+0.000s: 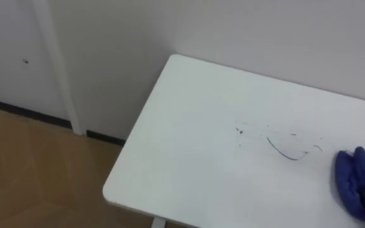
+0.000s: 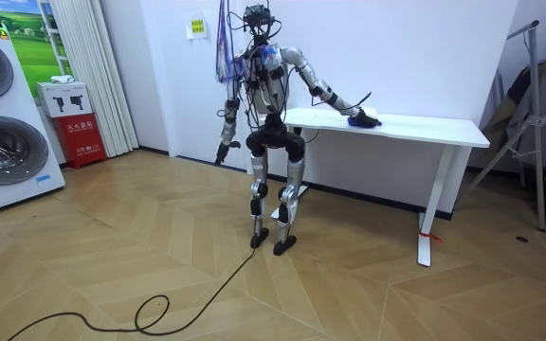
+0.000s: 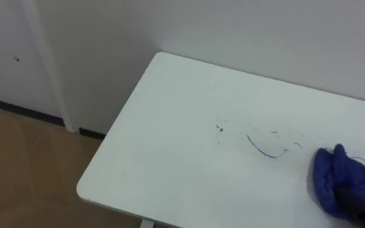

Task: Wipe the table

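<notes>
In the left eye view you're looking down on the left end of a white tabletop (image 1: 189, 145) set against a pale wall. Thin dark pen marks (image 1: 277, 144) straggle across its middle. Just to their right, a crumpled blue cloth (image 1: 357, 174) lies on the tabletop at the picture's edge, touching a pen line.

In the room view your robot stands on the wooden floor (image 2: 159, 246) at the table's end. Its right arm reaches out over the tabletop, with the right hand (image 2: 361, 117) down on the cloth. You cannot tell whether its fingers grip the cloth or lie flat. The left hand (image 2: 222, 152) hangs by its side, too small to read.

In the right eye view the cloth sits near the lower right corner, with a pen line coming out from its right side.
</notes>
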Controlling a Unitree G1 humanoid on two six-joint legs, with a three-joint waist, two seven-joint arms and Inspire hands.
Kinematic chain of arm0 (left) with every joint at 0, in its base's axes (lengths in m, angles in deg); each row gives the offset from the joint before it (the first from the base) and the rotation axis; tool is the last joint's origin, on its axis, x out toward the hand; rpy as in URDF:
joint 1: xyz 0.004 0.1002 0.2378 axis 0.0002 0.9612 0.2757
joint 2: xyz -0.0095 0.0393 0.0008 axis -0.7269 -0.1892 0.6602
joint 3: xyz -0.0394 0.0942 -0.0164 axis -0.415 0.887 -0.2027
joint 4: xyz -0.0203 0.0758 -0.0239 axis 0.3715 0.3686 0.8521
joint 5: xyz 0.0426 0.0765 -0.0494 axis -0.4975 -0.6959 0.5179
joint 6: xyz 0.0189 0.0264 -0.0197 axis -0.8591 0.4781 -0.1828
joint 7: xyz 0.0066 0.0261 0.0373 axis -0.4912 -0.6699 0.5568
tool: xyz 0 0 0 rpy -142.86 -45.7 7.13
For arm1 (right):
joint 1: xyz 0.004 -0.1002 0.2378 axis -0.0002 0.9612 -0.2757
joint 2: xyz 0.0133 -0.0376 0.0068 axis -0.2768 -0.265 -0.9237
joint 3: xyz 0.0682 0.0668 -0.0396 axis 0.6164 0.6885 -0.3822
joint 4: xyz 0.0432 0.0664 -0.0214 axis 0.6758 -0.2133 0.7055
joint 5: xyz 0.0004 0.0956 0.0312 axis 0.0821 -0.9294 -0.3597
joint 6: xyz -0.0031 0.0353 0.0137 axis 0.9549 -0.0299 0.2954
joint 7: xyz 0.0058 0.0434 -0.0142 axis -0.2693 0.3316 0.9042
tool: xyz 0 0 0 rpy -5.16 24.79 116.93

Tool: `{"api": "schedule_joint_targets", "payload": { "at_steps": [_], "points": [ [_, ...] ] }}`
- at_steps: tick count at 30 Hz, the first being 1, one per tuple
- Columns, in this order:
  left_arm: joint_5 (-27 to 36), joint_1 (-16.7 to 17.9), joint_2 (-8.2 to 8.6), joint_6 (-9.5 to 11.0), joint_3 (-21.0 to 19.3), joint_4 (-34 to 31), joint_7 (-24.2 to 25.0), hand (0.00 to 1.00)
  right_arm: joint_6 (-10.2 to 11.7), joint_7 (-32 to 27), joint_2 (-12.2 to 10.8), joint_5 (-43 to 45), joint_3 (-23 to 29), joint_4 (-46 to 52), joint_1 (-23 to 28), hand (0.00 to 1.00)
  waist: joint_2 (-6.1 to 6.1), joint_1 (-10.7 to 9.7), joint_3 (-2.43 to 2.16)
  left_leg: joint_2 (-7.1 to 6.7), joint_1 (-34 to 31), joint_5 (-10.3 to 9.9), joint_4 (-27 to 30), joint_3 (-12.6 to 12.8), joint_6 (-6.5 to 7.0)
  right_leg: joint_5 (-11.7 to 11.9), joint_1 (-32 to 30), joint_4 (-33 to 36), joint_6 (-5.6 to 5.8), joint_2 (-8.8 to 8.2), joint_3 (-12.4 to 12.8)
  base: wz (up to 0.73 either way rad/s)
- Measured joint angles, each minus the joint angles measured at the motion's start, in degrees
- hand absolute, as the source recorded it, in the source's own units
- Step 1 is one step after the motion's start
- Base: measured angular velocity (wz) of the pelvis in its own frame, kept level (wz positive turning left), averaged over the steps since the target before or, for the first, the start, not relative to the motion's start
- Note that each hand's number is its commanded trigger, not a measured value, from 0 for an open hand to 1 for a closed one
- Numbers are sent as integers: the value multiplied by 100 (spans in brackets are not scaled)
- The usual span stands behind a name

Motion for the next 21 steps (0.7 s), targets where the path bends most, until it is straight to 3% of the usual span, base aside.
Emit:
{"api": "schedule_joint_targets", "payload": {
  "at_steps": [3,4,6,7,8,11,14,16,17,18,20,21],
  "points": [
    [56,-69,19,-54,343,6,-3,0,-425,-81,-92,255,-256,340,-207,100,64,74,22,27,27,8,-6,137,-7,5,-93,91,-5,17,157,-33],
    [69,-121,31,-77,460,54,0,0,-674,-89,-159,496,-459,489,-391,100,88,158,28,54,58,12,-46,256,-16,12,-149,100,-16,39,259,-71],
    [85,-265,59,-142,644,67,0,0,-1038,-49,-356,978,-1079,926,-632,100,89,366,41,110,54,33,-110,456,-48,51,-261,188,-66,82,431,-75],
    [77,-324,63,-154,776,86,2,0,-1230,130,-467,1386,-1645,1281,-931,100,85,456,69,134,50,40,-116,460,-58,89,-330,203,-97,122,512,-69],
    [108,-443,70,-162,857,197,7,0,-1266,348,-631,1688,-2193,1590,-1252,100,88,577,100,153,33,46,-111,447,-69,120,-368,194,-119,134,453,-52],
    [143,-714,121,-164,1076,196,14,0,-1071,812,-1092,2128,-2995,1742,-2044,100,68,734,161,128,-86,71,-89,242,-90,119,-441,102,-121,112,281,25],
    [122,-549,119,-178,1158,-20,15,0,-903,901,-1159,2248,-3082,1707,-2154,100,71,1096,167,49,-139,98,-113,-56,-60,93,-384,-26,-66,62,47,61],
    [122,-239,79,-242,1145,-68,-8,0,-839,723,-1066,2190,-3041,1776,-1931,100,72,1067,163,4,-122,102,-115,-216,-50,68,-261,-38,-24,18,-175,64],
    [113,-5,59,-274,1111,-62,-8,0,-625,561,-981,2057,-2938,1763,-1701,100,64,942,153,-7,-106,102,-103,-234,-49,70,-192,-16,-21,1,-255,78],
    [105,77,59,-283,1056,-49,-7,0,-514,466,-971,1980,-2817,1759,-1554,100,57,889,149,-10,-94,102,-98,-232,-49,75,-147,-19,-14,-3,-278,88],
    [-102,184,59,-288,914,76,10,0,-81,-85,-965,1598,-2346,1744,-862,100,55,721,126,-46,-35,111,-102,-173,-34,52,9,-5,27,-53,-267,90],
    [-184,194,59,-286,897,75,10,0,-3,-200,-965,1509,-2221,1744,-711,100,53,681,125,-73,-27,114,-103,-174,-28,33,55,-10,59,-81,-259,76]
  ]
}}
